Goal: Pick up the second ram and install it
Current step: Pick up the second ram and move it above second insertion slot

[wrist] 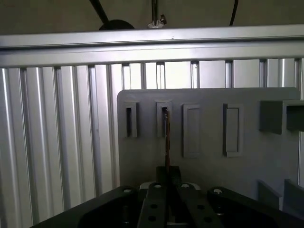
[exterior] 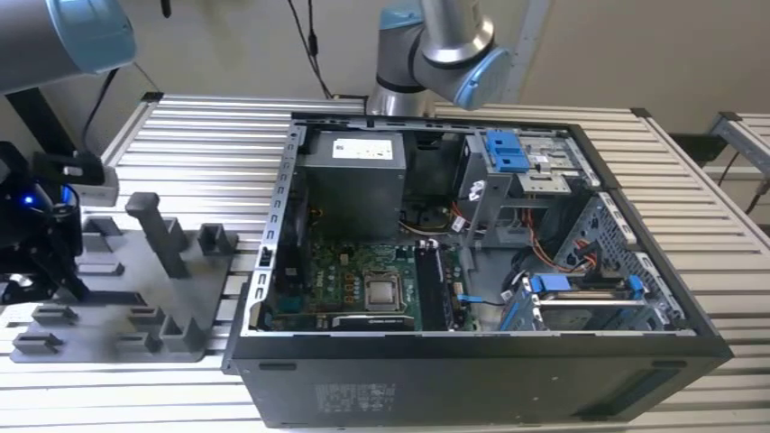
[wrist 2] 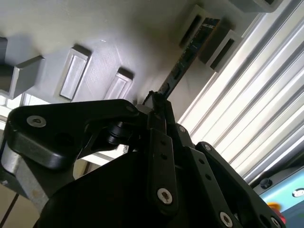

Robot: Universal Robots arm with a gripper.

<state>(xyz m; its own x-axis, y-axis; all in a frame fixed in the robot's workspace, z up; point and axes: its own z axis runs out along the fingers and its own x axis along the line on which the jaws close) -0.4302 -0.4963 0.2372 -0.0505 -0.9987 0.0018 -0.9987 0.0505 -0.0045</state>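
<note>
The second ram (wrist 2: 186, 56) is a thin dark board with black chips, held on edge above the grey fixture tray (exterior: 132, 311). Its far end is free above a slotted post (wrist 2: 205, 29). In the first wrist view the ram (wrist: 166, 135) appears edge-on, running from above a tray slot down into my fingers. My gripper (wrist: 167, 175) is shut on the near end of the stick, and the second wrist view shows the gripper (wrist 2: 155, 100) clamped there too. In the exterior view my gripper (exterior: 27, 284) hangs over the tray at the exterior view's left.
An open computer case (exterior: 673, 361) stands to the exterior view's right of the tray, with the green motherboard (exterior: 349, 280) and its memory slots (exterior: 439, 287) inside. A second arm (exterior: 434, 41) rises behind the case. Upright posts (exterior: 162, 234) stand on the tray. The table is ribbed metal (exterior: 205, 144).
</note>
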